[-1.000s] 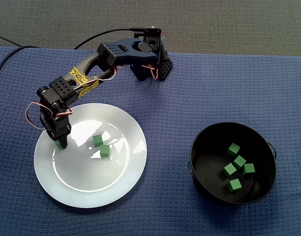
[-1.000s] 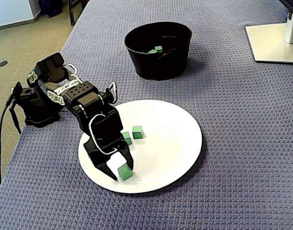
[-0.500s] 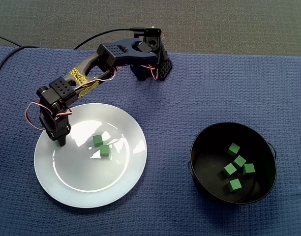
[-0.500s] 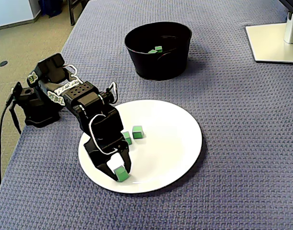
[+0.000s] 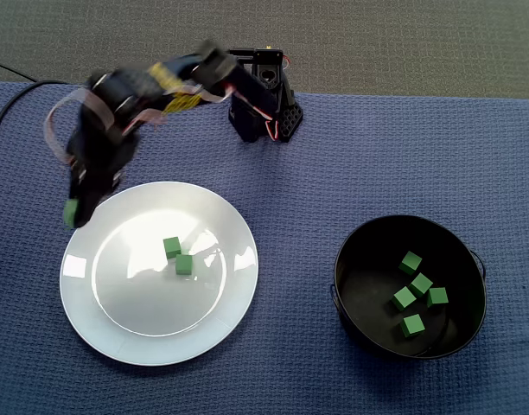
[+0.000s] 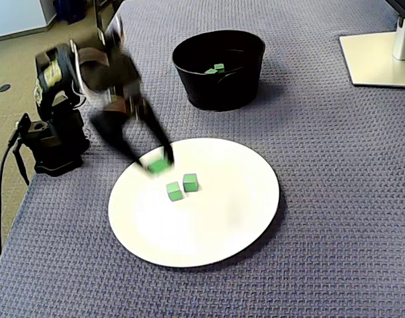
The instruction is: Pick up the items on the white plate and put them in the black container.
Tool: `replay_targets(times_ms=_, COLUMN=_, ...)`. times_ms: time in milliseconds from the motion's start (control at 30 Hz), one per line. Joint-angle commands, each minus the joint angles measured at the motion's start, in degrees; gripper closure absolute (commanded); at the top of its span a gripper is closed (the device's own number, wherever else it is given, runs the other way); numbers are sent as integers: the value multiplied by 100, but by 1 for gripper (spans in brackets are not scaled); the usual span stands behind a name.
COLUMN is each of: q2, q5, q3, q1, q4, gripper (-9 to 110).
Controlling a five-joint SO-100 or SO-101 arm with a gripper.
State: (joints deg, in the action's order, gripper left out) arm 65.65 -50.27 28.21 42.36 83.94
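Apparently the blurred end effector (image 5: 73, 210) grips a green cube (image 6: 158, 165) in midair.

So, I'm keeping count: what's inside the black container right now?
In a fixed view, five green cubes lie in the container. In a fixed view only two cubes show; the near wall covers the rest.

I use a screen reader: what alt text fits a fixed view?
In a fixed view, the motion-blurred gripper holds a green cube beside the upper-left edge of the white plate. Two more cubes lie on it, five others in the black container.
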Motion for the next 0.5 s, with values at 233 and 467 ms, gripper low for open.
replay_targets(times_ms=233, q2=3217, q5=1661, q3=158, q1=-4192, q4=185, gripper=102)
replay_targets(times_ms=467, q2=3340, q5=2786, q3=2936, q1=-5660, q4=-703, gripper=102)
